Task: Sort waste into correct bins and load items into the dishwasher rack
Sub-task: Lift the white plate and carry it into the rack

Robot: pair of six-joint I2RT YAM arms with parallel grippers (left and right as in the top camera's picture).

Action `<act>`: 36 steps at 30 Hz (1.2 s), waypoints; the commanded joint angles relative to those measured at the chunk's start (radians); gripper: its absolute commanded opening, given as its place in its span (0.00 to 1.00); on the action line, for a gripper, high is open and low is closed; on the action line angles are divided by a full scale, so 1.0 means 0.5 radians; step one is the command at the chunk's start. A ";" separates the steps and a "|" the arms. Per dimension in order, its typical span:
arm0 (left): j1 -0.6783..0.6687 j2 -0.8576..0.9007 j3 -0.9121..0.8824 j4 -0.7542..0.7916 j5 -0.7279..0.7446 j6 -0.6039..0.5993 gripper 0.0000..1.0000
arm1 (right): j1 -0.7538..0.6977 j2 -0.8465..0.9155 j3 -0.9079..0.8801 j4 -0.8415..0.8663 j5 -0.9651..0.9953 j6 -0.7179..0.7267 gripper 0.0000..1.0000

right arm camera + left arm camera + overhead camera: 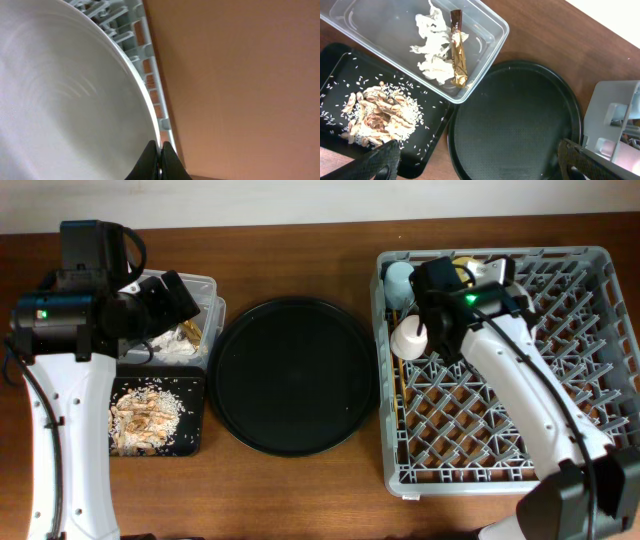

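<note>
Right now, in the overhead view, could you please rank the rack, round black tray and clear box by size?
1. dishwasher rack
2. round black tray
3. clear box, partly hidden by the left arm

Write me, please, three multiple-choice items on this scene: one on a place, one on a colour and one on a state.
1. Where does the gold-brown wrapper lie?
A. in the clear box
B. on the round tray
C. in the rack

2. What colour is the shallow tray under the food scraps?
A. white
B. black
C. yellow

3. How is the right gripper?
A. open
B. out of view
C. shut on the plate

Answers: A, it lies beside the white paper inside the clear walls; B, the tray is dark around the rice; C, the gripper pinches the plate's rim.
</note>
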 commanded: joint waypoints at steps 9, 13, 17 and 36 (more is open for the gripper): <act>0.003 -0.015 0.010 0.005 0.008 0.027 0.99 | 0.034 0.019 0.040 0.079 0.227 0.025 0.04; 0.003 -0.015 0.010 0.005 0.008 0.027 0.99 | 0.085 -0.015 0.060 0.074 0.111 0.024 0.04; 0.003 -0.015 0.010 0.005 0.008 0.027 0.99 | 0.179 -0.018 0.060 0.114 0.136 -0.098 0.04; 0.003 -0.015 0.010 0.005 0.008 0.027 0.99 | 0.191 -0.034 0.060 0.159 -0.037 -0.119 0.04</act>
